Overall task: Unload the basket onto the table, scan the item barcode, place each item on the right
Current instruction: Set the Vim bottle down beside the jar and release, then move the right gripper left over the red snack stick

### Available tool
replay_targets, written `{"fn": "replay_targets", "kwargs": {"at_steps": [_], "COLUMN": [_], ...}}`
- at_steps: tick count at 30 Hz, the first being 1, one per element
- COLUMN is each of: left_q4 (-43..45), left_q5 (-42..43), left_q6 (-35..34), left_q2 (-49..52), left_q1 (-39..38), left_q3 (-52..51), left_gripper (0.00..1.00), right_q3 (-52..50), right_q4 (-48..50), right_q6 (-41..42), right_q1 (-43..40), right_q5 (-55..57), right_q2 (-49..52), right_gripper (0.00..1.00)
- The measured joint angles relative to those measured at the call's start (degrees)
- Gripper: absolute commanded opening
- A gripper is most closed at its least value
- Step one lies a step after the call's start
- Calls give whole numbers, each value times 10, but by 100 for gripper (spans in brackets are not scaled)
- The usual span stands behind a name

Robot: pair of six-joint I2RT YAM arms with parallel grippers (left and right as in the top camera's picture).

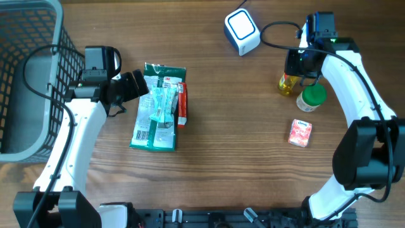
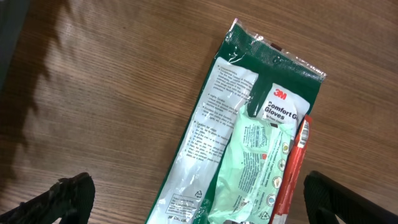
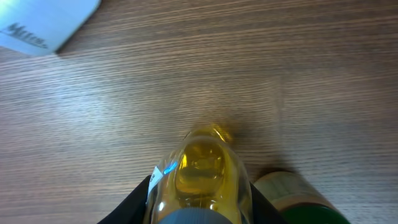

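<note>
A clear bottle of yellow liquid (image 1: 287,83) stands upright at the right rear, beside a green-lidded jar (image 1: 311,97). My right gripper (image 1: 296,68) is shut on the bottle (image 3: 202,168) from above, one dark finger (image 3: 134,204) on each side. Whether the bottle's base touches the wood I cannot tell. The white scanner (image 1: 242,30) sits at the back, left of the bottle, with its corner (image 3: 43,22) in the right wrist view. My left gripper (image 1: 136,85) hangs open over a green glove package (image 2: 249,124), fingers (image 2: 68,199) wide apart.
A pale green pouch (image 2: 255,168) and a red packet (image 2: 292,168) lie on the glove package. A pink packet (image 1: 300,133) lies in front of the jar (image 3: 292,196). A grey mesh basket (image 1: 25,82) fills the far left.
</note>
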Motion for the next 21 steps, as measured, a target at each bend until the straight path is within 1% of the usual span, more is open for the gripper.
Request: {"fn": "replay_targets", "kwargs": {"at_steps": [1,2,3,9,13,15,17,20,21], "left_q4": [0,0,0,0,0,0,0,0,0], "left_q5": [0,0,0,0,0,0,0,0,0], "left_q6": [0,0,0,0,0,0,0,0,0], "left_q2": [0,0,0,0,0,0,0,0,0], "left_q1": [0,0,0,0,0,0,0,0,0], "left_q3": [0,0,0,0,0,0,0,0,0], "left_gripper": [100,100,100,100,100,100,100,100,100], "right_q3": [0,0,0,0,12,35,61,80,82], "right_q4": [-1,-3,-6,-12,-20,-20,-21,-30,-35], "right_q6": [0,-1,0,-2,-2,-2,2,9,13], "right_q1": [0,0,0,0,0,2,10,43,56], "right_q5": [7,12,14,18,20,21,19,-25,-45], "right_q2": [0,0,0,-1,-37,-83,-153,-249,-268], "right_gripper": [66,87,100,100,100,100,100,100,100]}}
